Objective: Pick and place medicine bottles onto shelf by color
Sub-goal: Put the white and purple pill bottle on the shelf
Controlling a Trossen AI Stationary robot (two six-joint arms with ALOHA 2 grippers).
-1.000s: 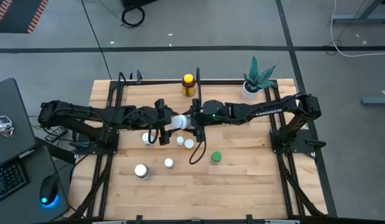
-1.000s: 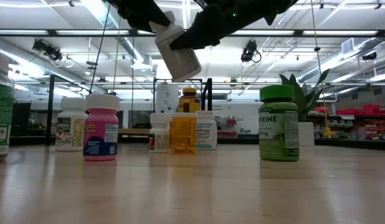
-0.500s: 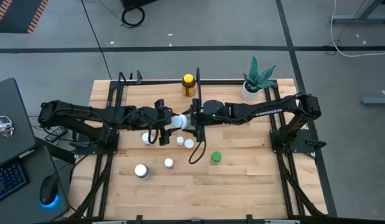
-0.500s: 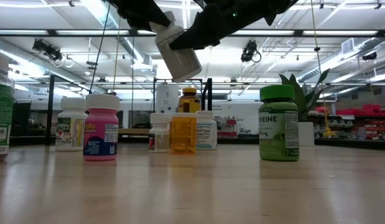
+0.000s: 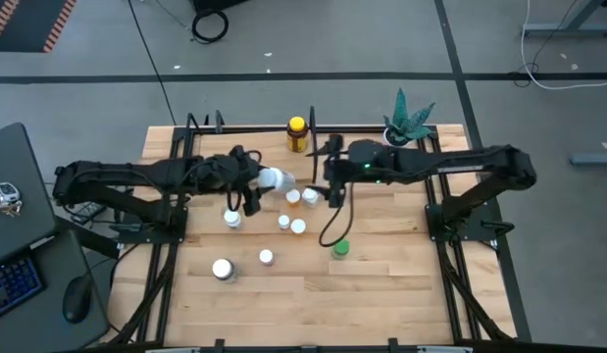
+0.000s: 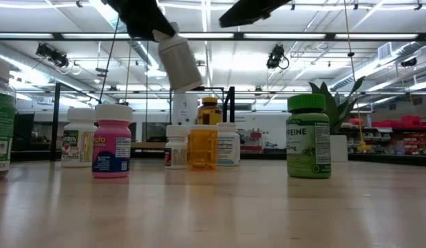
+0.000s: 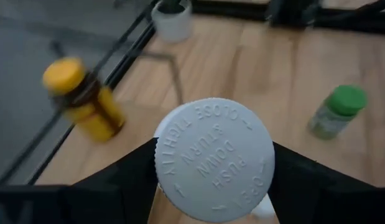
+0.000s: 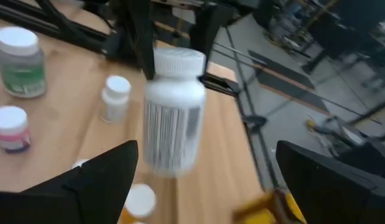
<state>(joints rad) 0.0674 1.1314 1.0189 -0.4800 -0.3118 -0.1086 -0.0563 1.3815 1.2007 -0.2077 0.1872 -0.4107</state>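
Handoff looks done since half a second ago: right gripper (image 5: 331, 192) has let go of the white bottle (image 5: 274, 178) and pulled back toward the plant side; left gripper (image 5: 252, 184) now carries the bottle alone.

High view: left gripper is clamped on the white bottle above the table's far middle. Right gripper sits apart from it, fingers spread, nothing between them. Amber bottle (image 5: 297, 134) with yellow cap stands at the far edge by the black shelf rods (image 5: 313, 125). Green bottle (image 5: 339, 249) is nearer the front; small white-capped bottles are scattered between. Potted plant (image 5: 399, 128) is at the far right corner.

Low view: adds the height. White bottle (image 6: 177, 60) hangs tilted, clear of the tabletop, held from above by the left gripper (image 6: 147, 21). Green bottle (image 6: 308, 136) label reads "...FFEINE", start cut off. Pink bottle (image 6: 112, 140) reads "...pto", partial. Orange bottle (image 6: 203, 146) is in the middle row. Other labels too small to read.

Left wrist view: only here is the cap (image 7: 213, 160) readable, embossed "CLOSE TIGHTLY" and "PUSH DOWN & TURN". Bottle body hidden behind the cap. Amber bottle (image 7: 84, 101) blurred.

Right wrist view: barcode on the white bottle (image 8: 173, 111), digits unreadable. Own fingers (image 8: 99, 178) wide apart.
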